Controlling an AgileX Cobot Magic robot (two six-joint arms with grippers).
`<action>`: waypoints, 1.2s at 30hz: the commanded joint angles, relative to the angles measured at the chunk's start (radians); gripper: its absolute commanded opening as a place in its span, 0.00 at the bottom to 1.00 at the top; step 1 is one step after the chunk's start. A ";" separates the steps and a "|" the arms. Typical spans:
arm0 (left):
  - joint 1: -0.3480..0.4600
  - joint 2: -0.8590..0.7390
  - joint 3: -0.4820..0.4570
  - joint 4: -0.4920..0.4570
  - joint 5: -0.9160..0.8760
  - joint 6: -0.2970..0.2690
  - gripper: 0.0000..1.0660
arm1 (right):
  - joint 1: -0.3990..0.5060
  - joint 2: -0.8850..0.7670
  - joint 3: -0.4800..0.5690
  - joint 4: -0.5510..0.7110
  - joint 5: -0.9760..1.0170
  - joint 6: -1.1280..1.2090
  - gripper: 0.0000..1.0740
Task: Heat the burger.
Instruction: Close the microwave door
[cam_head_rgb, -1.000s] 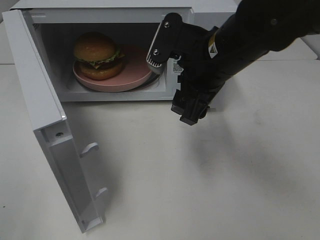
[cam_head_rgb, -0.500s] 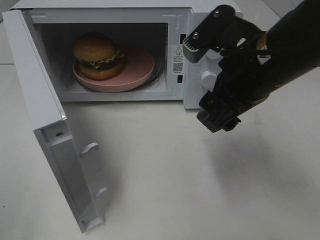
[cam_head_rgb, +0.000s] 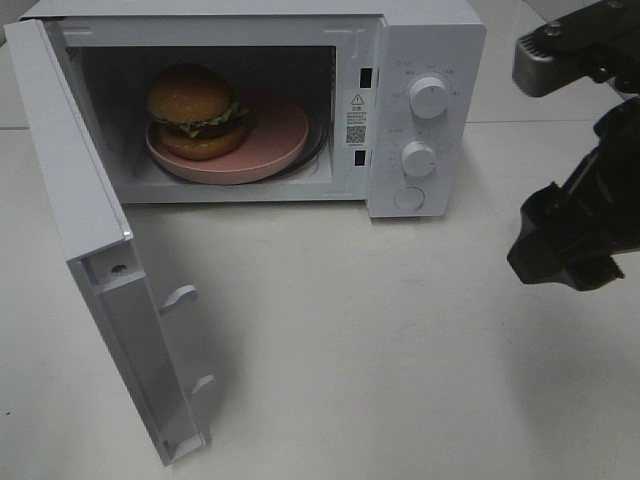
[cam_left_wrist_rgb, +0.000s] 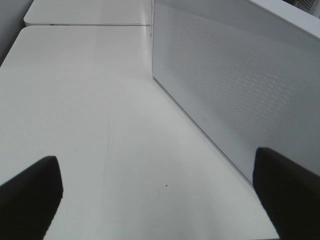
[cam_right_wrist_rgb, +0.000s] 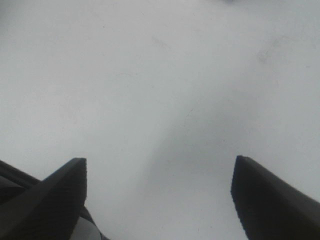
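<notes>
We see the burger (cam_head_rgb: 195, 110) inside the microwave (cam_head_rgb: 425, 45). It sits on the pink plate (cam_head_rgb: 278, 138), toward the side of the chamber nearest the hinge. The door (cam_head_rgb: 85, 205) stands wide open, swung out in front of the microwave on that same side.

The right gripper (cam_right_wrist_rgb: 159, 197) hangs above the bare table (cam_head_rgb: 330, 330), beside the microwave's knob panel and well apart from it. Its jaws are spread and nothing is between them. The left gripper (cam_left_wrist_rgb: 156, 200) is also spread wide and empty.

We judge the burger to be light and soft. It is a stack of loose layers, and the domed bun is shiny and may slip. A squeeze from the sides could crush it or push the layers apart. If it must be moved, we would take hold of the stiff plate at its rim on the knob-panel side, where it is bare, and not of the bun.
</notes>
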 joint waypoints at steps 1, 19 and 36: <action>0.004 -0.008 0.004 0.003 -0.003 -0.004 0.92 | -0.003 -0.043 0.003 0.020 0.049 0.011 0.71; 0.004 -0.008 0.004 0.003 -0.003 -0.004 0.92 | -0.003 -0.512 0.058 0.040 0.337 -0.027 0.71; 0.004 -0.008 0.004 0.003 -0.003 -0.004 0.92 | -0.193 -1.031 0.284 0.006 0.345 -0.072 0.71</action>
